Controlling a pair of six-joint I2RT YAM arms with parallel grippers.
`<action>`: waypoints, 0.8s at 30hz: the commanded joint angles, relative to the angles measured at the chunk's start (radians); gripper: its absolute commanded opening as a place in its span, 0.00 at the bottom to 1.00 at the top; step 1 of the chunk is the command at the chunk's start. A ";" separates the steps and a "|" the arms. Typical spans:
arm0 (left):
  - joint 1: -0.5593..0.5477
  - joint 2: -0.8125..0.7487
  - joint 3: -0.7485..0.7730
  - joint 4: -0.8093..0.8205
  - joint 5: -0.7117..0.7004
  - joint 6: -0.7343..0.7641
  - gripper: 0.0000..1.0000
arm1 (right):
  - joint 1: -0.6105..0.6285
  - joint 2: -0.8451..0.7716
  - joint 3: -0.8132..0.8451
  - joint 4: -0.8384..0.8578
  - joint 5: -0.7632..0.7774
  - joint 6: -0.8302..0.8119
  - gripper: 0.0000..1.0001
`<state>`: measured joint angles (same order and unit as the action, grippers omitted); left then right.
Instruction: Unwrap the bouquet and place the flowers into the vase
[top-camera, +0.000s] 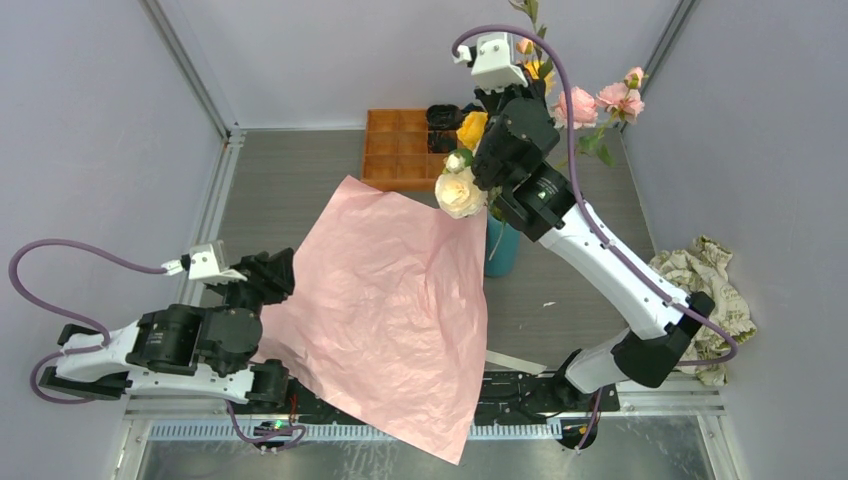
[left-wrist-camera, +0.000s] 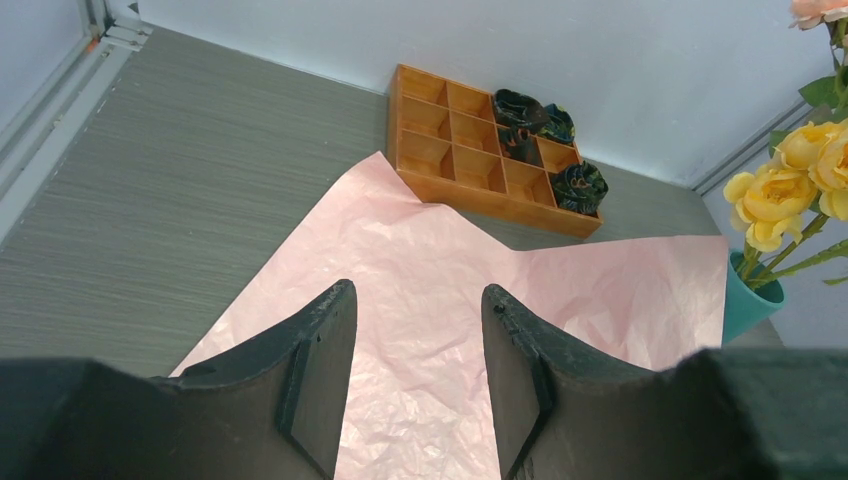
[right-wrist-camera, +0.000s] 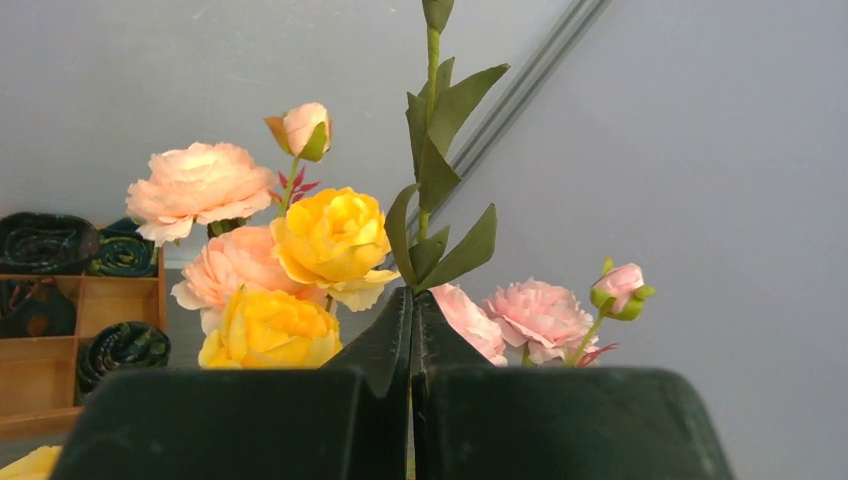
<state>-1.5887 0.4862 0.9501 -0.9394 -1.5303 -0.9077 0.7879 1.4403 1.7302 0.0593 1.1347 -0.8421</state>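
Observation:
The bouquet's wrapping paper lies spread flat on the table, pink side up. The teal vase stands at the paper's right edge, partly under my right arm. Yellow, pink and cream flowers rise from it, and the right wrist view shows them close behind the fingers. My right gripper is shut on a leafy green stem that stands up above the roses. My left gripper is open over the paper with nothing between its fingers; the vase shows at far right.
An orange compartmented tray with dark rosettes sits at the back, touching the paper's far corner. A crumpled beige patterned cloth lies at the right wall. The paper's near corner hangs over the table's front edge.

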 joint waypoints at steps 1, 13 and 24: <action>-0.002 -0.015 -0.009 0.042 -0.085 -0.008 0.50 | -0.006 -0.010 -0.033 0.139 -0.015 -0.058 0.01; -0.002 -0.017 -0.035 0.057 -0.100 -0.023 0.50 | 0.005 -0.263 -0.049 -0.226 -0.035 0.241 0.01; -0.002 0.015 -0.022 0.068 -0.102 -0.024 0.50 | 0.066 -0.416 0.138 -0.751 -0.461 0.707 0.01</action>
<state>-1.5887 0.4805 0.9127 -0.9298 -1.5303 -0.9092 0.8459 1.0328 1.8023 -0.4732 0.9268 -0.3527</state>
